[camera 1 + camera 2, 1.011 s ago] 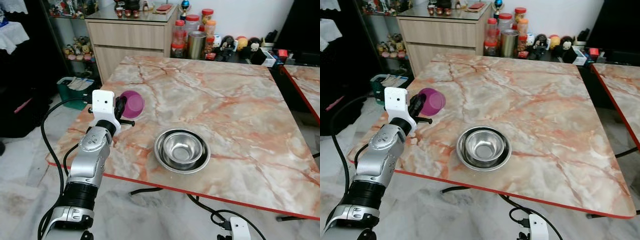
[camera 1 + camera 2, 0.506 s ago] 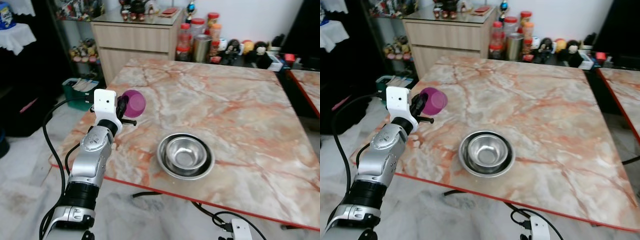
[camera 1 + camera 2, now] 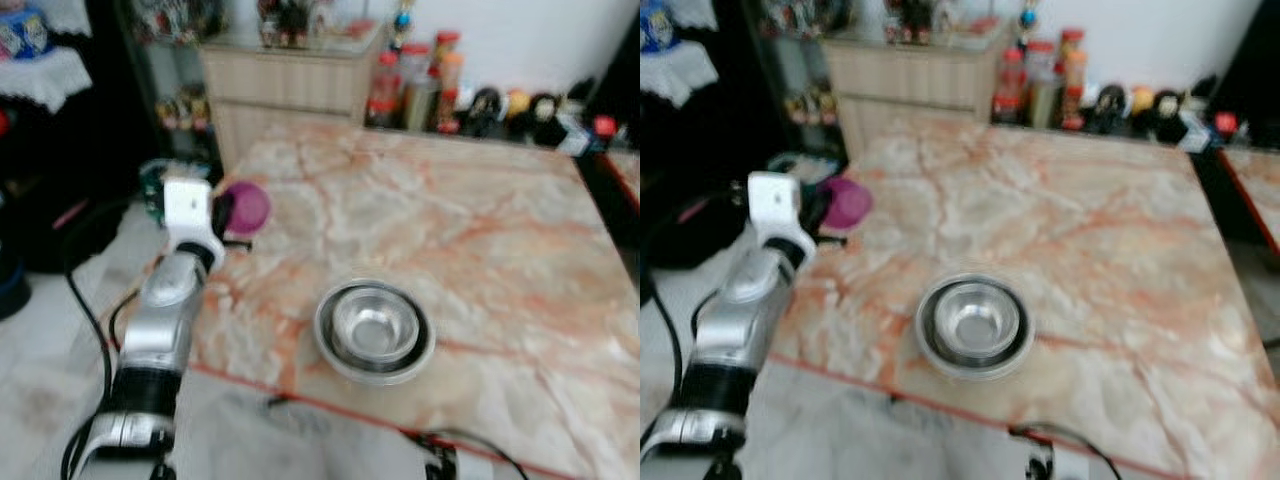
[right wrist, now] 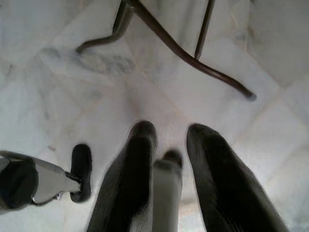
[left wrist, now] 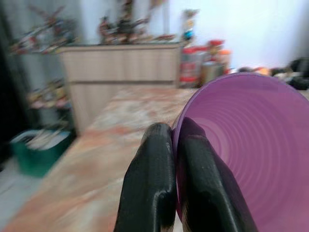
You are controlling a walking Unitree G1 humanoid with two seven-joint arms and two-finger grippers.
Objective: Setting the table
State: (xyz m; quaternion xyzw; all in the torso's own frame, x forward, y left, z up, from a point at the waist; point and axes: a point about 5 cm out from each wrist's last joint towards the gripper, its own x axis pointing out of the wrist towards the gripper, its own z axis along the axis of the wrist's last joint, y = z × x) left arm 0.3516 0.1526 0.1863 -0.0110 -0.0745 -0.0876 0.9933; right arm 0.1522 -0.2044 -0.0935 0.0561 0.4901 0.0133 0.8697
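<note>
The right gripper [image 4: 166,159] hangs idle over the pale floor, jaws parted around nothing. Nearer the front edge of the orange-veined marble surface [image 3: 480,250], two nested round steel bowls [image 3: 374,329] sit already placed. Further left, the left gripper [image 5: 174,198] has its jaws pinched on the rim of a round purple plastic bowl [image 3: 246,207], carried above the surface's left edge, probably awaiting a place setting. Jars line the far wall.
</note>
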